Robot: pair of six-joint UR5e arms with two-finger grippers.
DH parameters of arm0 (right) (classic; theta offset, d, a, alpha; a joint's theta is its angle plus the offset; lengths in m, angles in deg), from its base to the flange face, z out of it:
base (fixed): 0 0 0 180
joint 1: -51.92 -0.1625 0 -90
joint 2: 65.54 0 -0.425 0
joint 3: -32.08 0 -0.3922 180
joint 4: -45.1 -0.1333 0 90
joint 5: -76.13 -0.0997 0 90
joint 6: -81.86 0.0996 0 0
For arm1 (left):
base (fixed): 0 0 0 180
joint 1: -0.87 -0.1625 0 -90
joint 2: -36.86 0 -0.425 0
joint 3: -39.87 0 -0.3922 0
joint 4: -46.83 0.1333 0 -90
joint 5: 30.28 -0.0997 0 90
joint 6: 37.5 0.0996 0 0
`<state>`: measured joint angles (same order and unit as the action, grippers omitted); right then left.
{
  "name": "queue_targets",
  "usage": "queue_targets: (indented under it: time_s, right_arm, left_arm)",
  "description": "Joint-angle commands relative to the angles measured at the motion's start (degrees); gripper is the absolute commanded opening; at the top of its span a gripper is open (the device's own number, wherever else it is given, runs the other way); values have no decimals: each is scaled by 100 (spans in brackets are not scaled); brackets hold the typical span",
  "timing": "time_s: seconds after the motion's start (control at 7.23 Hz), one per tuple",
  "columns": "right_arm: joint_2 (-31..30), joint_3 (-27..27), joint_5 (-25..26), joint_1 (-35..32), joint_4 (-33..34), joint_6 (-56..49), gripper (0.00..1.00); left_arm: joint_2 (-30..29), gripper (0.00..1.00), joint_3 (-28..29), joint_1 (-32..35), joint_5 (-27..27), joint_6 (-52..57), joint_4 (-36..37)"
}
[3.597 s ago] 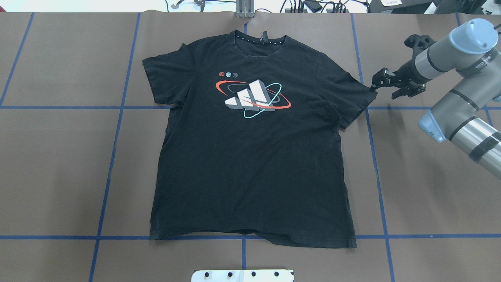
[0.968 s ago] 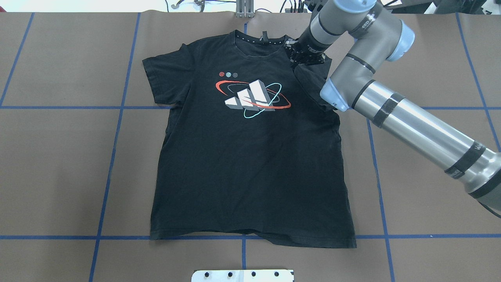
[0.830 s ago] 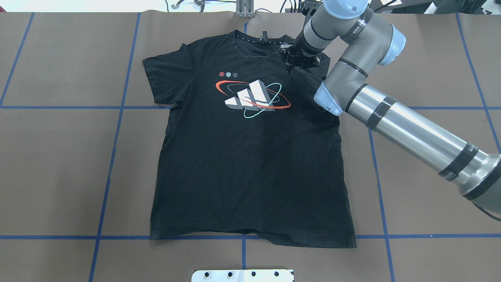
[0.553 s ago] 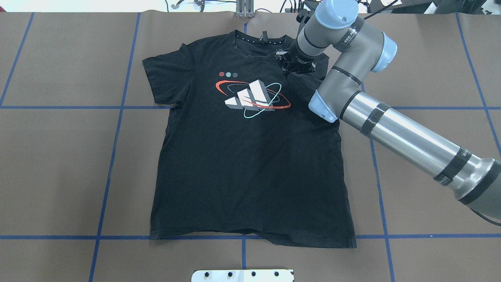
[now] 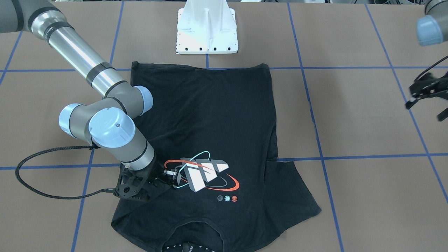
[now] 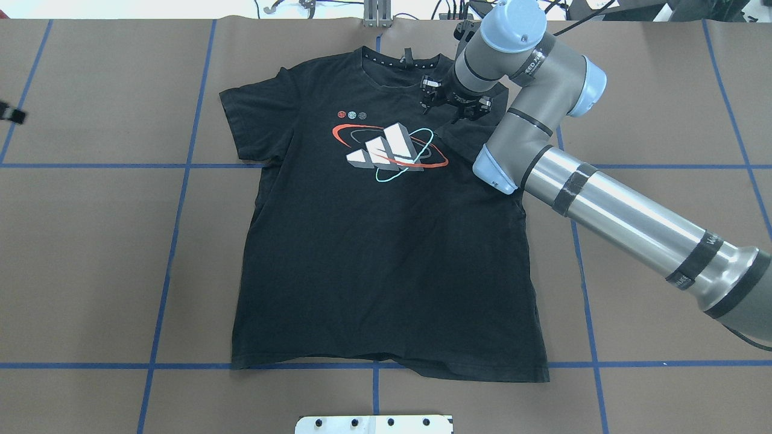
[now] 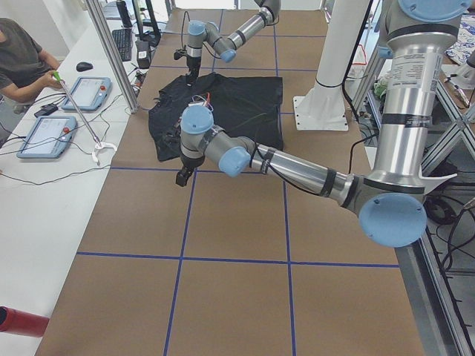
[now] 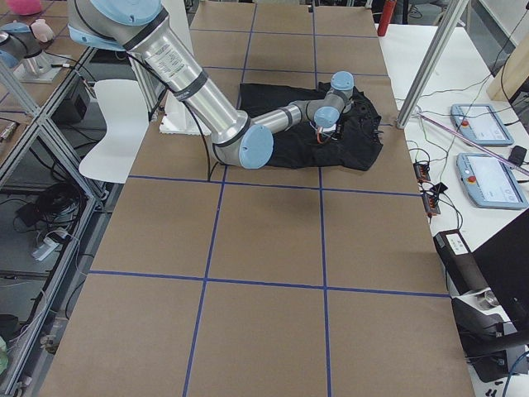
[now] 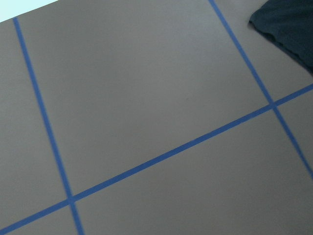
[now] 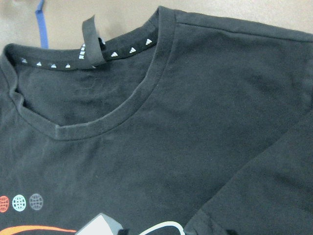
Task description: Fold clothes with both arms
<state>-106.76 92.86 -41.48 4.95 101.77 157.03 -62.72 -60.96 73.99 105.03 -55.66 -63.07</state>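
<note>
In the front-facing view, the black short-sleeved t-shirt [image 5: 217, 115] with its orange, teal and white logo is lying flat and print-up on the brown paper-covered table [image 5: 357, 115]. Its hem is lying near the white mounting base [image 5: 207, 31] and its collar at the far side. The right gripper [image 5: 167, 176] is hovering just beside the logo. The left gripper [image 5: 426, 111] is hanging well apart from the cloth, its jaws seeming to be spread.

In the overhead view, the right gripper is sitting with jaws parted, holding nothing, over the right sleeve [image 6: 467, 129], which is lying folded in on the chest. The left sleeve [image 6: 247, 123] is pointing out flat toward the left gripper, the nearer one, so that fold is probably falling to it.

The left wrist camera is catching only a dark corner of cloth at the far right, and no fingers are showing. The right wrist camera is looking down on the collar and the folded sleeve's edge.
</note>
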Motion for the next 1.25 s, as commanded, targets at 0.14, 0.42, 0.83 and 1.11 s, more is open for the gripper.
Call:
queue_targets:
  time_s: [0.14, 0.42, 0.83, 1.11]
  right_arm:
    - [-927, 1246, -429, -49, 37, 33, 100]
    - [-1589, 1935, -404, -41, 11, 33, 100]
    - [-2073, 2525, -368, -41, 11, 33, 100]
    - [-2250, 2676, -351, -32, 11, 33, 100]
  left_arm:
    - [-1690, 99, 1243, -807, -31, -828, -145]
    - [-2509, 98, 3110, -1090, -31, -839, -1316]
    - [-3241, 89, 5008, -1370, -1224, -795, -3257]
    - [-3461, 78, 5824, -1476, -1437, -786, -3948]
